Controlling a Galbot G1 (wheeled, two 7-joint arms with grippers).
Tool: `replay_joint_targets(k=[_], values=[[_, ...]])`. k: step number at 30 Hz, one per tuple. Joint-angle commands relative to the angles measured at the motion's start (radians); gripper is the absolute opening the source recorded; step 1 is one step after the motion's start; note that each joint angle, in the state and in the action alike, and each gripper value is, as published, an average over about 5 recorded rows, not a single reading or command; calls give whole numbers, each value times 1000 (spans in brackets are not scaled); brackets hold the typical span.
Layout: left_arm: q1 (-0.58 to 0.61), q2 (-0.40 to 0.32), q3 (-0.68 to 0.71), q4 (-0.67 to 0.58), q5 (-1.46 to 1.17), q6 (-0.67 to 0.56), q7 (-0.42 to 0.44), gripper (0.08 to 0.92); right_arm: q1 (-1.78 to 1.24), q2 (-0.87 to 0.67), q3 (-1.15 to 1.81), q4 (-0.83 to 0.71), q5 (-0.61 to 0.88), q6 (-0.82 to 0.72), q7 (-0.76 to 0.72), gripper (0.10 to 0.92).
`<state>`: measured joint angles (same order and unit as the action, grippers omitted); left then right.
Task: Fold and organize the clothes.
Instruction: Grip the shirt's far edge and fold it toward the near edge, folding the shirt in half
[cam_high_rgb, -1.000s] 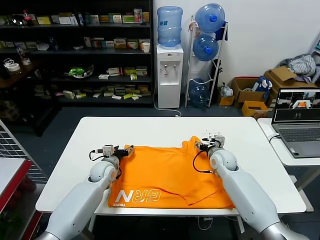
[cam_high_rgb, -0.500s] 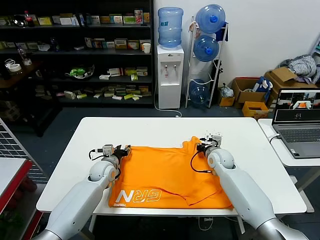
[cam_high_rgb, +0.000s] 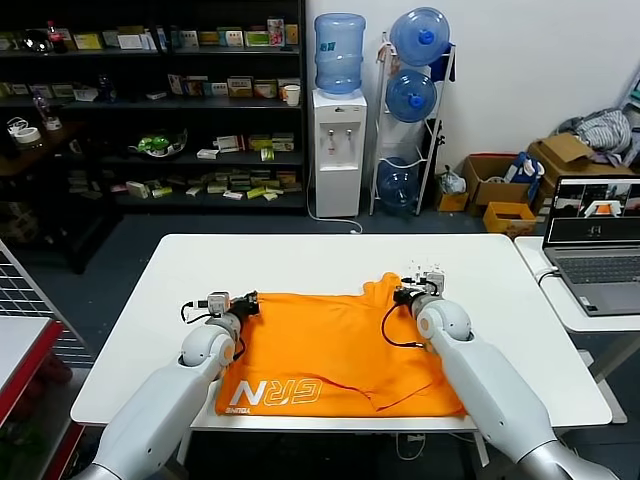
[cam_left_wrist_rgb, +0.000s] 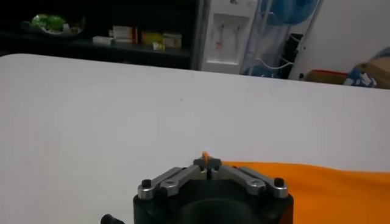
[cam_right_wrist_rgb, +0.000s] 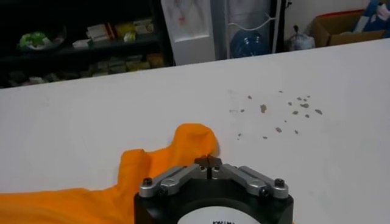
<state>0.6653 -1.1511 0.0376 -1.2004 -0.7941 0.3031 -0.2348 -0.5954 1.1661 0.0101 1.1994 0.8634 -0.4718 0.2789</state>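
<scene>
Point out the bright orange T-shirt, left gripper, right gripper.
bright orange T-shirt (cam_high_rgb: 330, 345), head view, mid-body fabric
left gripper (cam_left_wrist_rgb: 208, 162), left wrist view, closed fingertips
right gripper (cam_right_wrist_rgb: 209, 162), right wrist view, closed fingertips

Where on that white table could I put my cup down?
The table is bare across its far strip beyond the orange T-shirt, and along both sides. The near middle is crowded: shirt, left gripper, right gripper.

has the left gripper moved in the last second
Yes, slightly. In the head view the left gripper, shut on the bright orange cotton T-shirt, has shifted away from the white table's left edge, closing on the fabric corner.
</scene>
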Motion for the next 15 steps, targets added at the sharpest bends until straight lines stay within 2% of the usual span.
replay_joint_targets(k=[1, 15], values=[[17, 11, -9, -60, 0, -20, -11, 98, -50, -45, 10, 116, 2, 54, 1, 124], [186, 110, -53, -374, -3, -27, -81, 92, -319, -216, 95, 449, 59, 34, 59, 124]])
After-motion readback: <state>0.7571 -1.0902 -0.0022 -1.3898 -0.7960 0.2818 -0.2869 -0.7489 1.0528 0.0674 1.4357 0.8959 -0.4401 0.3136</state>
